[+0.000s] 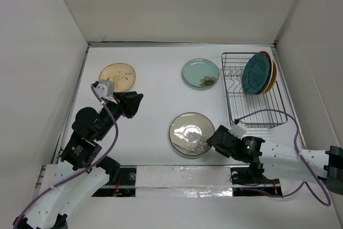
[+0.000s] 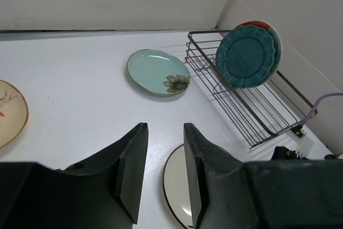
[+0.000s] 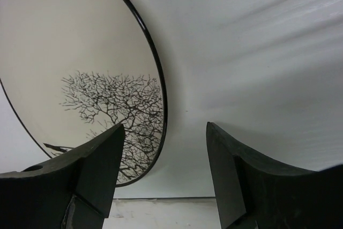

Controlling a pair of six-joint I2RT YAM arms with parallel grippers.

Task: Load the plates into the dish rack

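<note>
The right fingers [image 3: 96, 170] gape wide at the rim of the tree plate [image 1: 188, 130], lower center, holding nothing. The left fingers [image 2: 131, 170] stand slightly apart, empty.

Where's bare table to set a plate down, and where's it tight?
Bare: the strip between the tan plate and the pale green plate; the patch between left claw and tree plate. Tight: right claw sits between tree plate and dish rack.

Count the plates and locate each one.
5: tan floral plate far left; pale green plate left of the dish rack; tree plate front centre; teal plate and orange plate upright in it. More may hide behind.
</note>
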